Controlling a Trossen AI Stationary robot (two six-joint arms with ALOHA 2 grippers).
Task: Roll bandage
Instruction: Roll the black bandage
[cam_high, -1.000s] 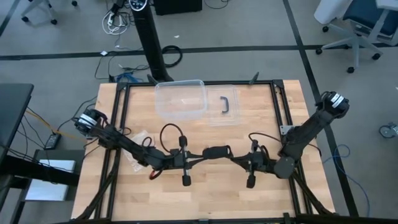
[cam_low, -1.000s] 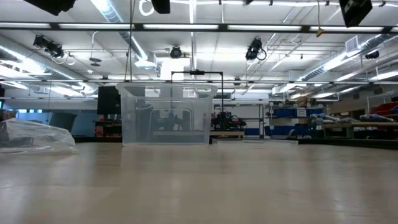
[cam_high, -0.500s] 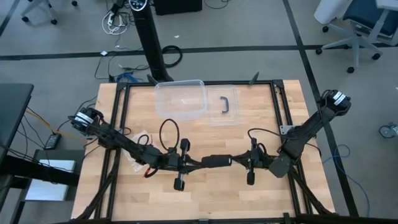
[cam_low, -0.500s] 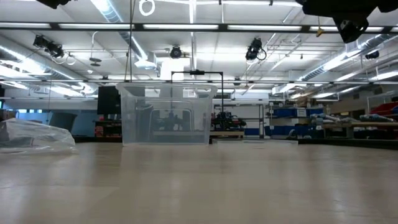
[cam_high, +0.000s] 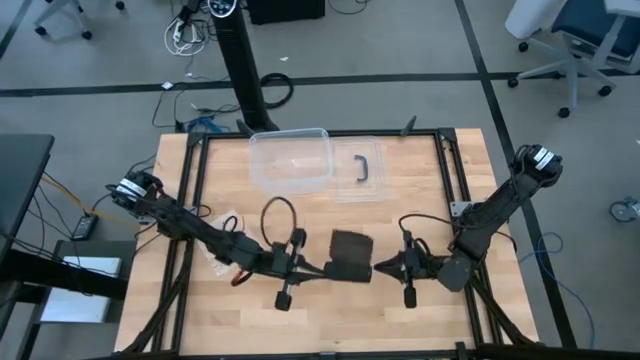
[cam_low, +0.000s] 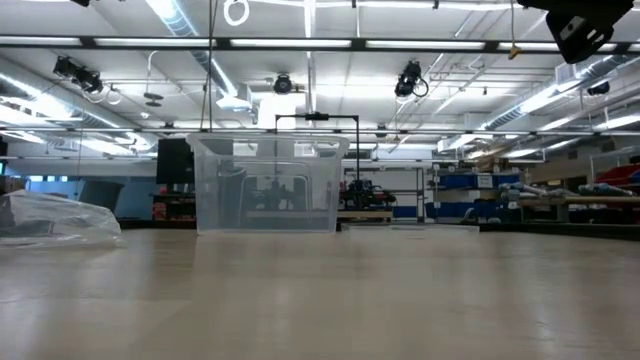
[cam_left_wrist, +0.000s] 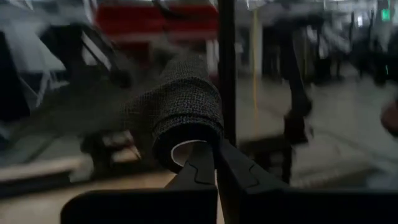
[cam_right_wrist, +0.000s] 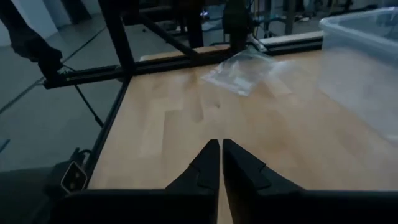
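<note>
The bandage (cam_high: 350, 257) is a black fabric roll held above the middle of the table. From above it shows as a broad dark block. The left wrist view shows the bandage (cam_left_wrist: 183, 109) end-on, with a hollow core. My left gripper (cam_high: 326, 270) is shut on it from the table's left. My right gripper (cam_high: 379, 268) sits just right of the bandage. In the right wrist view my right gripper (cam_right_wrist: 221, 149) has its fingers together, with nothing between them and the clear bag and box on the table ahead. My left gripper pinches the lower rim of the roll's open end (cam_left_wrist: 198, 148) between its two fingers. The fingers come roughly level from the table's left. The roll runs on away from the fingertips and is lifted clear of the table.
A clear plastic box (cam_high: 290, 160) stands at the far middle, and beside it lies its lid with a black handle (cam_high: 365, 168). A crinkly clear bag (cam_high: 225, 225) lies on the left, under my left arm. The black frame rails (cam_high: 190, 200) border the wooden table.
A second ago the bandage was a slim bar bridging the two grippers. It has shifted toward the near edge and now shows as a broad dark block at my left gripper's tip. Both grippers have drifted slightly toward the near edge, and both wrists have turned.
</note>
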